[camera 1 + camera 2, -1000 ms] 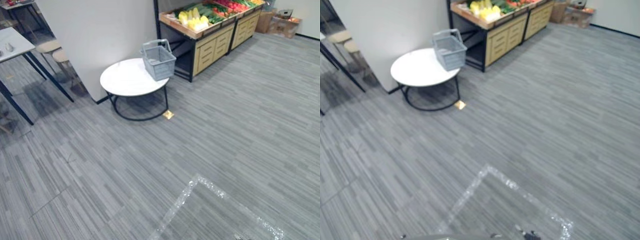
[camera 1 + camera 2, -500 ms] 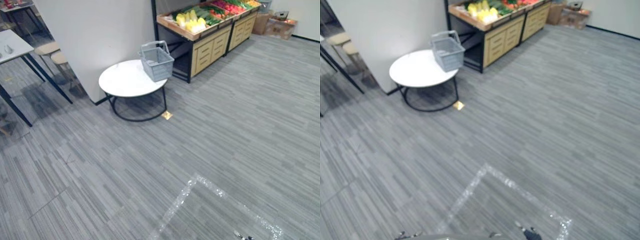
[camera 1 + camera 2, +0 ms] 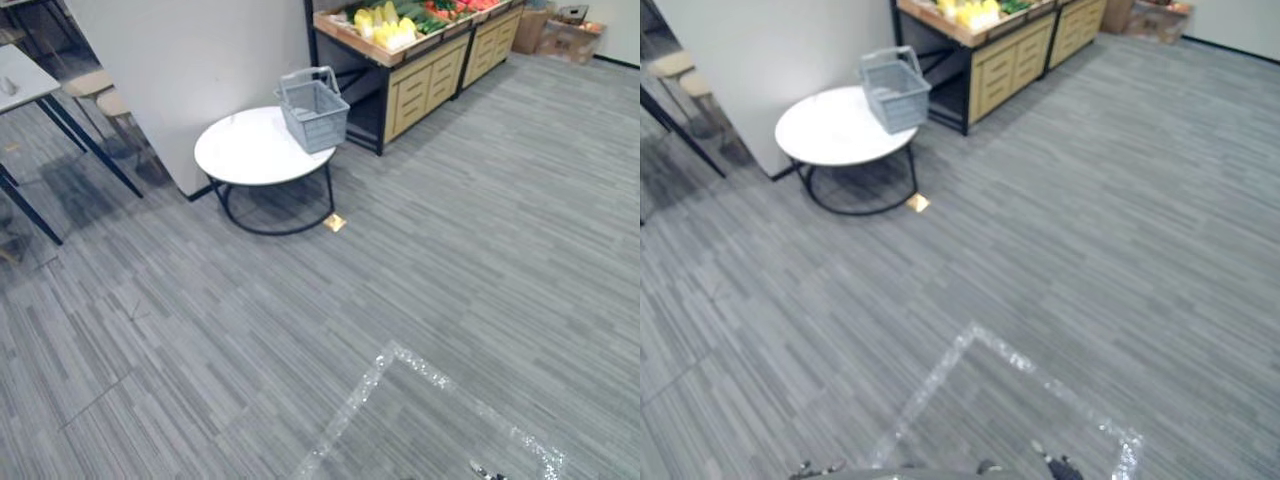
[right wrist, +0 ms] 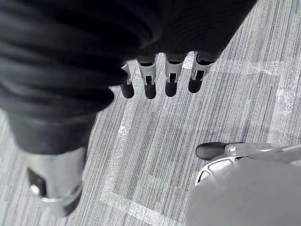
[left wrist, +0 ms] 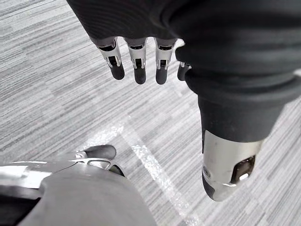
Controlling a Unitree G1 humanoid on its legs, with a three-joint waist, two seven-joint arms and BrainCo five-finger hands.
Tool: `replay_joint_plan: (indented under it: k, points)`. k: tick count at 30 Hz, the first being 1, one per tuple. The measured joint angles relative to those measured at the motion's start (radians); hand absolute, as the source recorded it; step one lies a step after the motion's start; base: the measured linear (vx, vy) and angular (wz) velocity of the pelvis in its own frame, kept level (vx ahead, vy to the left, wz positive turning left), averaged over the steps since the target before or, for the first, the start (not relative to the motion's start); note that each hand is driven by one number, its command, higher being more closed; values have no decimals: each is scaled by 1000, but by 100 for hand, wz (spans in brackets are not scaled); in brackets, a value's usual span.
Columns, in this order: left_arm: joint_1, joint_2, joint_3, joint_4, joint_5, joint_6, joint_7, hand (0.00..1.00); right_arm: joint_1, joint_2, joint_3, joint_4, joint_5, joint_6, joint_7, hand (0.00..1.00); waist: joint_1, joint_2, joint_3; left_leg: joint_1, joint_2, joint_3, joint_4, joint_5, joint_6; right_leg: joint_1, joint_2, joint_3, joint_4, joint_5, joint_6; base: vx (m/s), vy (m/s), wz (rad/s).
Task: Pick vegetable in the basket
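Note:
A grey plastic basket (image 3: 313,108) with its handle up stands on the right edge of a round white table (image 3: 250,152) some way ahead on the left. Behind it a wooden produce stand (image 3: 420,60) carries yellow, green and red vegetables (image 3: 385,25). My left hand (image 5: 136,61) hangs over the grey floor with straight fingers and holds nothing. My right hand (image 4: 160,77) hangs the same way, open and empty, above the floor's tape lines.
A white partition wall (image 3: 190,60) rises behind the round table. A dark-legged table (image 3: 30,120) and stools (image 3: 95,95) stand at the far left. Cardboard boxes (image 3: 570,30) sit at the back right. Silvery tape (image 3: 400,380) marks a square on the grey carpet floor.
The whole picture has shifted: the table, basket and stand now sit higher and slightly nearer in view, so the camera has moved. Nothing has been handled.

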State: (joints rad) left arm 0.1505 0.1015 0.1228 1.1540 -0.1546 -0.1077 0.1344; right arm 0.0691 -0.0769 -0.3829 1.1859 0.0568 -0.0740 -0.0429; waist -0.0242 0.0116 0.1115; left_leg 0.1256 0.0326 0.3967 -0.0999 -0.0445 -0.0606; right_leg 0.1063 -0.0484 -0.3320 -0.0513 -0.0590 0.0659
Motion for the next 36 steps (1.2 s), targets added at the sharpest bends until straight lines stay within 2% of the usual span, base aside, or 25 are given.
replay_joint_plan:
  k: [6, 9, 11, 13, 15, 16, 17, 18, 19, 20, 21, 23, 24, 25, 26, 28, 29, 30, 31, 32, 34, 35, 36]
  points:
    - [-21, 6, -2, -19, -2, -17, 17, 0, -43, -1, 30, -12, 2, -8, -10, 0, 0, 0, 21, -30, 2, 2, 5, 0, 0, -34, 0, 4, 6, 0, 0, 0, 0, 0]
    - [-39, 6, -2, -43, -39, -22, 18, 0, -66, 0, 40, -14, 2, -25, -14, 0, -1, 1, 44, -38, 4, 7, 5, 0, -1, -53, 0, 11, 23, -1, -1, 3, -7, -8]
    - [-56, 2, -2, -60, -39, -30, 19, 0, -72, 1, 40, -29, 1, -25, -14, 0, 0, 1, 54, -49, 6, 10, 11, -1, -3, -79, -3, 15, 56, -14, -18, -1, -4, -6]
    - [-87, 2, -2, -70, -40, -38, 21, 0, -86, 9, 40, -33, 1, -26, -17, 0, -1, -21, 71, -105, 11, 18, 103, -17, -27, -117, -27, 17, 111, -41, -23, 2, -23, 3]
    - [-89, -3, -11, -115, -55, -43, 16, 0, -89, 11, 66, -34, 1, -28, -21, 0, 0, -50, 97, -212, 52, 33, 375, -59, -57, -116, -56, 18, 148, -70, -37, -2, -104, 6]
    - [-86, -6, -11, -130, -70, -44, 16, 0, -85, 7, 81, -34, 1, -28, -22, 0, 1, -47, 99, -251, 75, 32, 475, -68, -50, -112, -55, 17, 151, -79, -40, -6, -109, 3]
    - [-86, -13, -9, -154, -89, -45, 14, 0, -84, -7, 113, -35, -1, -28, -22, 0, 1, -27, 114, -318, 139, 30, 670, -72, -41, -94, -41, 14, 161, -103, -49, -16, -67, -4]
    - [-82, -18, -9, -171, -102, -46, 13, 0, -85, -23, 130, -38, -1, -29, -22, 0, 3, -6, 126, -354, 188, 23, 790, -57, -18, -70, -23, 15, 166, -115, -57, 20, -40, -9]
    - [-82, -21, -10, -179, -120, -48, 9, 0, -87, -47, 164, -41, -2, -29, -23, 0, 6, 11, 141, -393, 217, -24, 918, 12, 10, -30, -15, 21, 171, -136, -57, 42, -2, -8]
    - [-83, -21, -9, -180, -123, -50, 9, 0, -87, -49, 167, -42, -2, -29, -23, 0, 6, 12, 142, -404, 217, -38, 937, 36, 9, -26, -16, 22, 172, -138, -59, 146, 12, -10]
    - [-88, -20, -10, -185, -139, -58, 10, 0, -91, -55, 186, -46, -2, -31, -26, 0, 10, -2, 150, -467, 196, -100, 998, 36, -3, -11, -31, 35, 174, -147, -67, 139, 13, -10]
    - [-89, -20, -10, -191, -144, -58, 10, 0, -110, -67, 193, -53, -2, -31, -32, 0, 10, 10, 154, -518, 185, -140, 943, -19, -15, -9, -32, 43, 160, -148, -68, 143, 27, -17]
    - [-89, -19, -8, -196, -153, -58, 11, 0, -121, -71, 194, -53, -3, -31, -35, 0, 15, 9, 154, -533, 184, -140, 813, -18, -25, -7, -37, 49, 151, -146, -64, 286, 85, -29]
    - [-89, -19, -8, -196, -156, -58, 13, 0, -124, -66, 196, -54, -3, -32, -36, 0, 31, 9, 154, -524, 176, -143, 592, -4, -37, 10, -44, 59, 139, -143, -42, 255, 77, -29]
    - [-88, -19, -8, -196, -156, -58, 14, 0, -125, -66, 197, -55, -3, -32, -36, 0, 32, 9, 154, -522, 174, -147, 549, 4, -42, 13, -46, 61, 137, -144, -38, 391, 153, -24]
    - [-85, -19, -5, -179, -155, -59, 19, 0, -130, -65, 201, -72, -4, -40, -37, 0, 33, 15, 152, -500, 171, -186, 236, 81, -72, 59, -52, 77, 112, -166, 4, 339, 168, -24]
    - [-85, -19, -1, -172, -155, -59, 20, 0, -131, -64, 203, -72, -6, -41, -37, 0, 35, 18, 150, -495, 176, -195, 188, 88, -74, 73, -52, 86, 108, -175, 18, 453, 285, -45]
    - [-83, -19, 2, -158, -155, -58, 20, 0, -131, -64, 207, -72, -11, -41, -37, 0, 45, 28, 144, -487, 197, -192, 157, 87, -74, 103, -53, 110, 100, -194, 48, 580, 406, -72]
    - [-75, -14, 8, -147, -152, -57, 18, 0, -123, -66, 212, -71, -11, -41, -37, 0, 59, 30, 137, -467, 201, -187, 195, 170, -69, 147, -79, 147, 91, -216, 82, 585, 421, -74]
    - [-75, -13, 13, -144, -146, -57, 19, 0, -124, -58, 215, -70, -12, -41, -36, 0, 61, 10, 130, -471, 186, -182, 219, 188, -58, 148, -98, 158, 97, -216, 84, 387, 280, -55]
    - [-76, 15, 13, -134, -132, -56, 19, 0, -127, -32, 236, -72, -17, -42, -31, 0, 56, -33, 105, -489, 147, -165, 254, 160, -30, 93, -150, 178, 174, -191, 91, 406, 257, -10]
    - [-78, 29, 21, -123, -111, -55, 18, 0, -126, -18, 234, -71, -18, -44, -28, 0, 55, -48, 98, -486, 128, -155, 276, 135, -10, 36, -177, 202, 281, -162, 100, 556, 345, 1]
    - [-77, 26, 33, -117, -103, -53, 19, 0, -118, -17, 232, -69, -19, -43, -23, 0, 54, -51, 99, -458, 113, -145, 294, 100, 11, -16, -201, 228, 425, -102, 106, 475, 286, -1]
